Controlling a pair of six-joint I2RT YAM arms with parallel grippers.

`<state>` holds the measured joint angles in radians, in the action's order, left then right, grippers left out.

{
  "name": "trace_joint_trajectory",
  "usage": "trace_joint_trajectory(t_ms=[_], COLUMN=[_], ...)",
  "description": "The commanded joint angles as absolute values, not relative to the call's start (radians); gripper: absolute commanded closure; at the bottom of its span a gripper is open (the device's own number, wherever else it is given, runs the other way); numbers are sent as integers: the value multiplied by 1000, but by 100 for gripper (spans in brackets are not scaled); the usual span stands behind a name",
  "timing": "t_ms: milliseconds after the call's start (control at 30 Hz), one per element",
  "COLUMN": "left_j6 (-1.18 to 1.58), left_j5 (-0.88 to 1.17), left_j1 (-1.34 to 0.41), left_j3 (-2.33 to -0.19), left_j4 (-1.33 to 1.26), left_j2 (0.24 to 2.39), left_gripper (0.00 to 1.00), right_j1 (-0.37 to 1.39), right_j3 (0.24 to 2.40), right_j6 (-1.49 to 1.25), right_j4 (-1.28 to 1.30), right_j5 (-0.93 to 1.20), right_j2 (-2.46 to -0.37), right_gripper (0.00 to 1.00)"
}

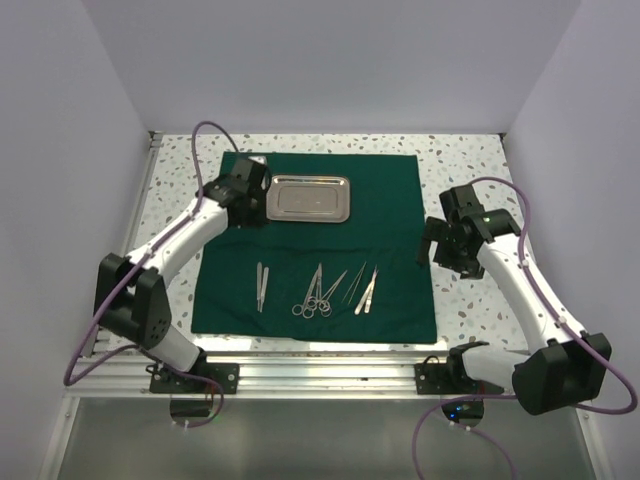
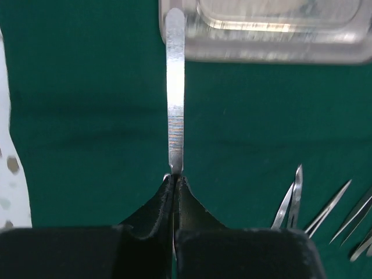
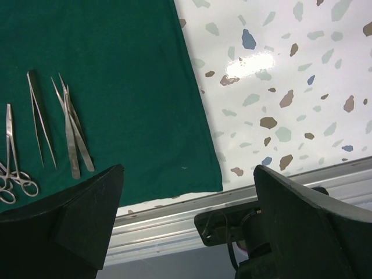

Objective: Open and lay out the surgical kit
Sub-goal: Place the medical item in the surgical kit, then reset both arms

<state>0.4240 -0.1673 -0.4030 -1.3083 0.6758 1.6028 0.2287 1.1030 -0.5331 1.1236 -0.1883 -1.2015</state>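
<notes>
Left wrist view: the left gripper (image 2: 174, 181) is clamped on a steel handle (image 2: 175, 104) at centre frame, pointing up to the tray (image 2: 279, 43). The right gripper (image 3: 189, 171) is held wide, empty, by the right edge of the spread green drape (image 1: 390, 210).

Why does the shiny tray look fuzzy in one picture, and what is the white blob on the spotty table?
Left wrist view: the tray is smeared by the left hand's fast motion, while the steel handle in the left pincer looks sharper. Right wrist view: the blob is light glaring off the glossy table.
</notes>
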Motion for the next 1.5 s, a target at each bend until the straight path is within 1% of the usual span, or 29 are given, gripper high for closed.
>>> trace_joint_trajectory(t_ms=[0,33,133,233,333,400,433,500,567,600,633,700,833,967,1067,1100,1133,1233,1467], left_j6=[486,506,538,574,597,601,612,620,624,626,621,614,581,551,512,488,477,448,393], left_j5=[-149,-150,-123,-98,-80,-74,-74,-78,-95,-101,-110,-132,-178,-196,-242,-256,-270,-323,-377], left_j1=[-423,-425,-439,-460,-474,-489,-495,-497,-497,-499,-499,-499,-499,-499,-499,-499,-499,-499,-499], left_j3=[-1131,-1049,-912,-815,-752,-752,-758,-765,-785,-795,-822,-859,-1036,-1192,-1290,-1327,-1344,-1403,-1496], left_j4=[680,678,667,658,641,640,649,663,693,702,724,750,840,864,847,836,835,842,825], left_j2=[1459,1431,1336,1273,1241,1242,1244,1250,1249,1241,1236,1230,1244,1238,1214,1209,1207,1215,1233], left_gripper=[100,100,100,100,100,100,92,66,34,9,1,0,0,0,0,0,0,0,0], right_j1=[230,229,229,229,230,229,229,229,229,229,229,230,229,230,229,230,229,230,229], right_j3=[1088,1082,1065,1052,1045,1040,1040,1040,1045,1048,1052,1072,1150,1261,1289,1289,1287,1301,1351], right_j6=[-517,-517,-518,-518,-518,-518,-518,-520,-520,-512,-509,-508,-537,-566,-597,-598,-592,-587,-569], right_j4=[1097,1097,1095,1097,1098,1097,1097,1097,1098,1097,1089,1078,1092,1083,1022,962,934,868,879], right_j5=[-173,-172,-169,-166,-163,-160,-158,-156,-149,-134,-106,-72,-19,32,38,49,57,84,97], right_j2=[-1161,-1157,-1141,-1127,-1123,-1121,-1121,-1118,-1115,-1112,-1108,-1083,-1057,-1032,-961,-933,-884,-833,-873], right_gripper=[2,2,1,2,2,2,2,2,2,2,2,2,2,1,2,2,2,2,2])
